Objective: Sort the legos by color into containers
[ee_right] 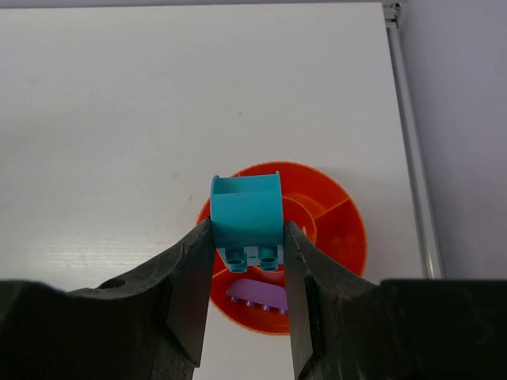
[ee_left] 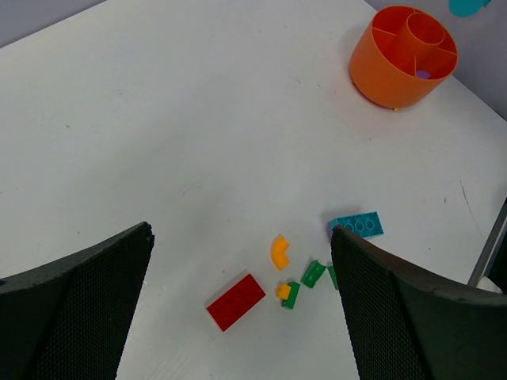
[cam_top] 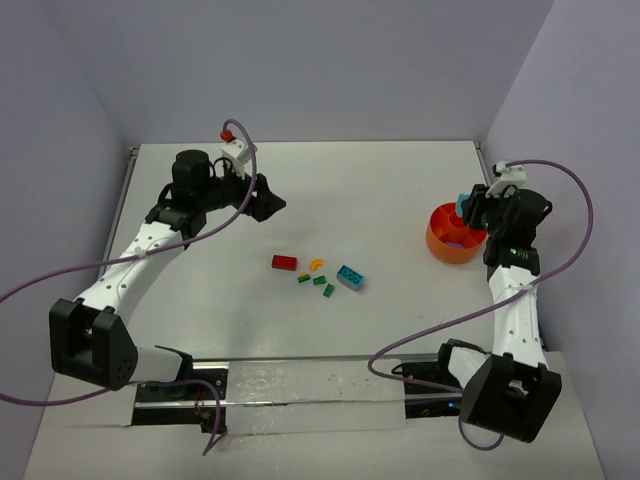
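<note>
My right gripper [ee_right: 247, 237] is shut on a teal lego [ee_right: 246, 215] and holds it right above the orange divided bowl [ee_right: 337, 237], which sits at the table's right [cam_top: 450, 245]. A purple lego [ee_right: 257, 295] lies in one compartment. On the table's middle lie a red lego [cam_top: 284, 263], a curved orange lego [cam_top: 316, 265], small green legos [cam_top: 320, 281] and a second teal lego [cam_top: 350, 277]. My left gripper [cam_top: 262, 200] is open and empty, high above the table, left of them. Its view shows the red lego [ee_left: 236, 302], the orange lego [ee_left: 280, 251], the green legos [ee_left: 313, 273] and the bowl [ee_left: 396, 75].
The white table has a raised rail along its right edge [ee_right: 412, 158] and purple-grey walls around it. Purple cables [cam_top: 560, 250] loop beside both arms. One green lego [ee_left: 291, 294] has a small yellow piece on it.
</note>
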Controlling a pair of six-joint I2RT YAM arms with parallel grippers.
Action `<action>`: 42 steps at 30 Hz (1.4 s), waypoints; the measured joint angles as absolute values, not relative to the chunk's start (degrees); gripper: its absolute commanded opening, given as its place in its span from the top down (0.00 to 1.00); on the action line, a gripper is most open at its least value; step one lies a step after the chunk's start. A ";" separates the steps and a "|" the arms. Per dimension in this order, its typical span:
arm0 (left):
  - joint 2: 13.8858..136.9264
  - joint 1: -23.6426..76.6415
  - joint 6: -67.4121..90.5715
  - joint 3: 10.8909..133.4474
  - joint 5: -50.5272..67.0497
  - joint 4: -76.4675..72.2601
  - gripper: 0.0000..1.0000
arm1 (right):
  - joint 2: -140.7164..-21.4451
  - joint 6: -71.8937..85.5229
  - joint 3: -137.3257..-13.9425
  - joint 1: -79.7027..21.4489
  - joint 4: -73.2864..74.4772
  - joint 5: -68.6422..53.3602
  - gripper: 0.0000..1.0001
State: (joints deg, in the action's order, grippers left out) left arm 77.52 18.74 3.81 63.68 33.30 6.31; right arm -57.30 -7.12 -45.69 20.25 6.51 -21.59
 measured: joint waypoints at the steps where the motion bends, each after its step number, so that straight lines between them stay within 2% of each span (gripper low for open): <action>1: 77.68 18.78 3.81 63.68 33.00 6.31 0.01 | -57.82 -7.20 -45.27 20.27 5.43 -20.73 1.00; 12: 77.98 18.81 3.86 63.68 31.66 6.28 0.01 | -61.20 -7.49 -42.02 20.29 -3.44 -19.59 1.00; 23: 79.80 18.81 3.86 63.68 31.66 6.31 0.01 | -62.50 -8.45 -39.92 20.29 -4.24 -19.72 0.99; 25: 80.12 18.81 3.86 63.70 31.68 6.31 0.01 | -62.54 -8.69 -39.75 20.29 -4.43 -19.64 0.94; 36: 81.73 18.81 3.90 63.88 31.68 6.35 0.01 | -64.51 -9.51 -39.21 20.29 -5.60 -19.55 0.77; 42: 82.09 18.81 3.98 64.27 31.68 6.35 0.01 | -65.19 -9.90 -38.65 20.29 -5.86 -19.55 0.53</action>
State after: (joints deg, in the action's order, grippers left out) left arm 82.09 18.81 3.98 64.27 31.68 6.35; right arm -65.19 -9.90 -38.65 20.29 -5.86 -19.55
